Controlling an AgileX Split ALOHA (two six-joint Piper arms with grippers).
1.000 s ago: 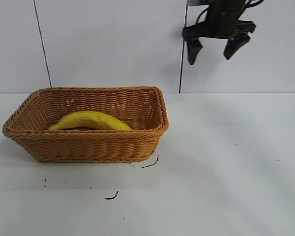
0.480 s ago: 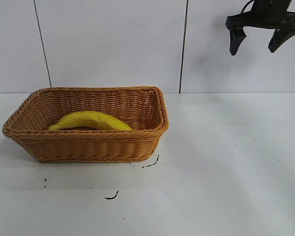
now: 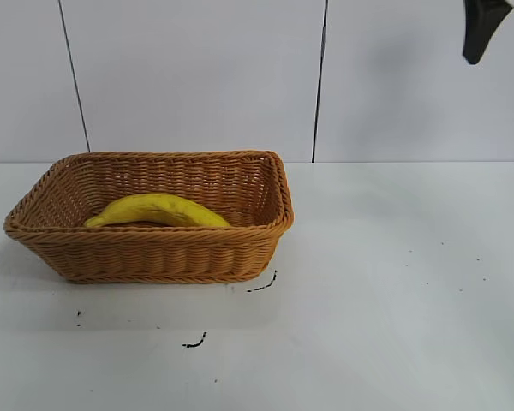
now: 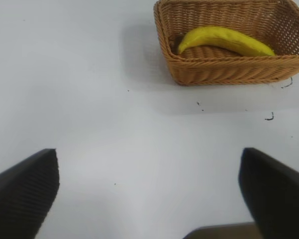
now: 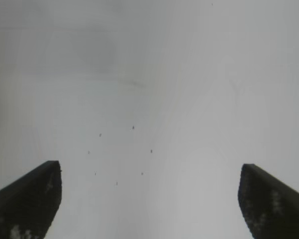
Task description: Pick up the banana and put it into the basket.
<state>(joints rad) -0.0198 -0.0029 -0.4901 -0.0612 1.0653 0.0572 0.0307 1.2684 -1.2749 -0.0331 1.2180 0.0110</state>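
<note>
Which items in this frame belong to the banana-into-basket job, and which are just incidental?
Job items:
- banana, lying inside the basket
- basket, on the table
- right tool, open and empty, raised high at the far right
- left tool, open and empty, away from the basket

Incidental:
- dark specks and scuffs on the white table

No readable text, labels, brands, numbers or signs are showing in any view.
</note>
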